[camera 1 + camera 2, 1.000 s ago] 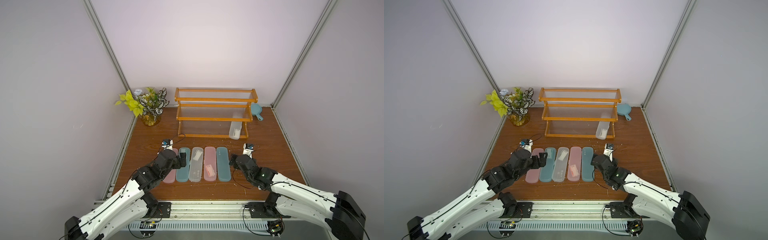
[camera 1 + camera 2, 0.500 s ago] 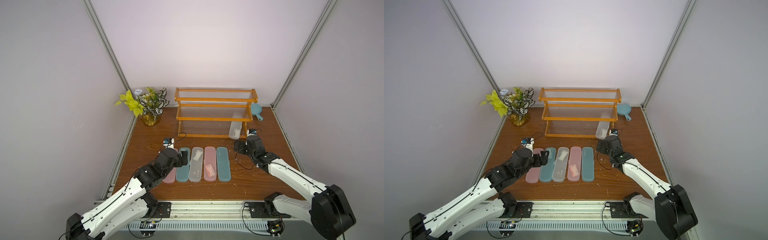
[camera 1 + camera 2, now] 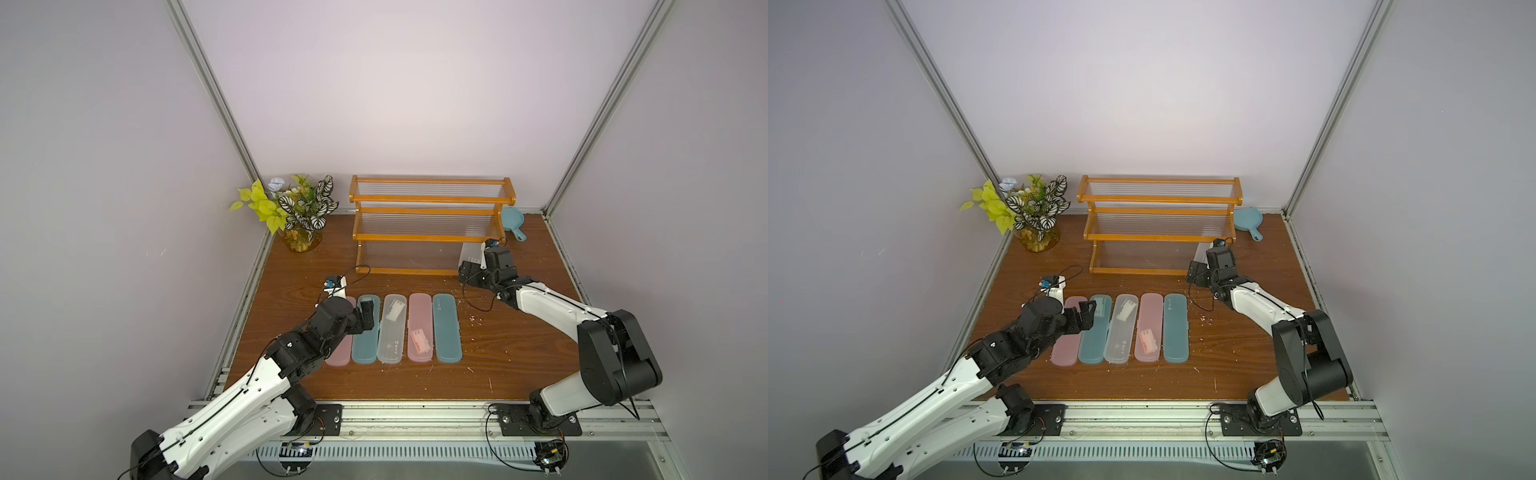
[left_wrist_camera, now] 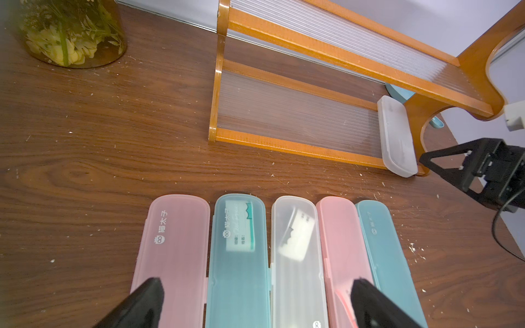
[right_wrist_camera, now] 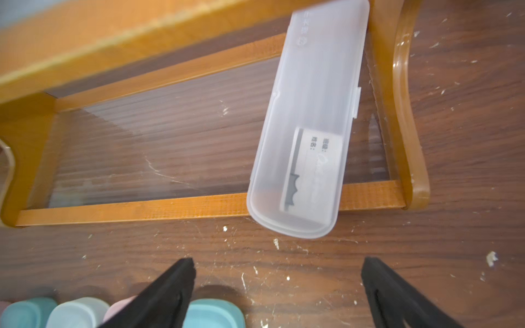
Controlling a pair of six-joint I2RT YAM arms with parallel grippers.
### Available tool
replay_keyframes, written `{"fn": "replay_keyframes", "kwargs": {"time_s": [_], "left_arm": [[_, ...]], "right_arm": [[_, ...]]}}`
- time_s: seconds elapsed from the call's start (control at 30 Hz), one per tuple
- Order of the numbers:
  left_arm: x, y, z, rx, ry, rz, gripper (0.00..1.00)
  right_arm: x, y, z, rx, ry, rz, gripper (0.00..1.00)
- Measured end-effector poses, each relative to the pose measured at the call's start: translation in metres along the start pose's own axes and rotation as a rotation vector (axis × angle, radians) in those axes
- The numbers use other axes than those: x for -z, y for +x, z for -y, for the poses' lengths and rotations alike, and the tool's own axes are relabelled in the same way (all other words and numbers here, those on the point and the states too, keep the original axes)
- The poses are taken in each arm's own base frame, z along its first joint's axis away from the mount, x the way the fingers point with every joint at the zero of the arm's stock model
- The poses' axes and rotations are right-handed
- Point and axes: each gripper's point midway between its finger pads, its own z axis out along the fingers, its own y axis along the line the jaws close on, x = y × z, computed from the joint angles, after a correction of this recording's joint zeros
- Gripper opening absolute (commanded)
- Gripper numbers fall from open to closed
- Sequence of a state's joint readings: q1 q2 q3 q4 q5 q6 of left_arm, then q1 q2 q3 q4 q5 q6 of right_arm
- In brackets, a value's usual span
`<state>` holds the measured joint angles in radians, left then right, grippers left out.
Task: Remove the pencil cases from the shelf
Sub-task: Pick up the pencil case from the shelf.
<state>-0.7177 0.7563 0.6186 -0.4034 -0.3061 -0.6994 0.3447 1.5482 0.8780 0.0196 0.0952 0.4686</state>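
Far left: leafy green and striped plant in an amber glass vase (image 3: 300, 241), on the dark wood-grain tabletop (image 3: 519, 353), speckled with pale crumbs.

Next, the left gripper (image 4: 255, 284), black fingers spread wide, empty, over the near part of a row of five long slim translucent plastic pencil cases with rounded ends. All five flat on the tabletop in front of the shelf, side by side, close-packed: first pink case (image 4: 173, 250), first teal case (image 4: 238, 272) with a printed card inside, frosted clear case in the row (image 4: 295, 272) with a white card inside, second pink case (image 4: 341, 244), second teal case (image 4: 383, 250).

Behind, the three-tier stepped shelf (image 3: 432, 207): glossy orange-brown wooden frame, clear ribbed plastic tiers.

On the bottom tier's right end, the frosted clear case on the shelf (image 5: 309, 113), laid front to back, near end overhanging the front rail.

Just before that end, not touching, the right gripper (image 5: 278, 264), wide apart, empty.

Far right: small teal round pan (image 3: 512, 219).
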Motion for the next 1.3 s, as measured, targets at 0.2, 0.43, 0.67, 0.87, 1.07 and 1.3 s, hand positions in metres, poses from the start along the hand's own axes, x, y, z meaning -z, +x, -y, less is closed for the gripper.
{"fn": "replay_keyframes", "kwargs": {"time_s": [0.2,0.43,0.67,0.87,1.07,1.3], "left_arm": [[0.0,0.001,-0.003,-0.009,-0.018,-0.003,0.97],[0.001,0.001,-0.004,-0.026,-0.022,-0.004,0.97],[0.0,0.001,-0.005,-0.037,-0.027,-0.007,0.97],[0.0,0.002,-0.005,-0.047,-0.03,-0.008,0.97],[-0.001,0.002,-0.005,-0.052,-0.031,-0.009,0.97],[-0.002,0.003,-0.006,-0.06,-0.035,-0.014,0.97]], "right_arm": [[-0.017,0.002,-0.002,-0.005,0.009,-0.028,0.98],[-0.028,-0.006,-0.007,-0.01,0.01,-0.028,0.98],[-0.034,-0.005,-0.003,-0.013,0.039,-0.041,0.98],[-0.034,-0.008,0.004,-0.011,0.079,-0.024,0.98],[-0.034,-0.01,0.008,-0.01,0.104,-0.007,0.96],[-0.036,-0.003,0.011,0.006,0.136,0.028,0.95]]}}
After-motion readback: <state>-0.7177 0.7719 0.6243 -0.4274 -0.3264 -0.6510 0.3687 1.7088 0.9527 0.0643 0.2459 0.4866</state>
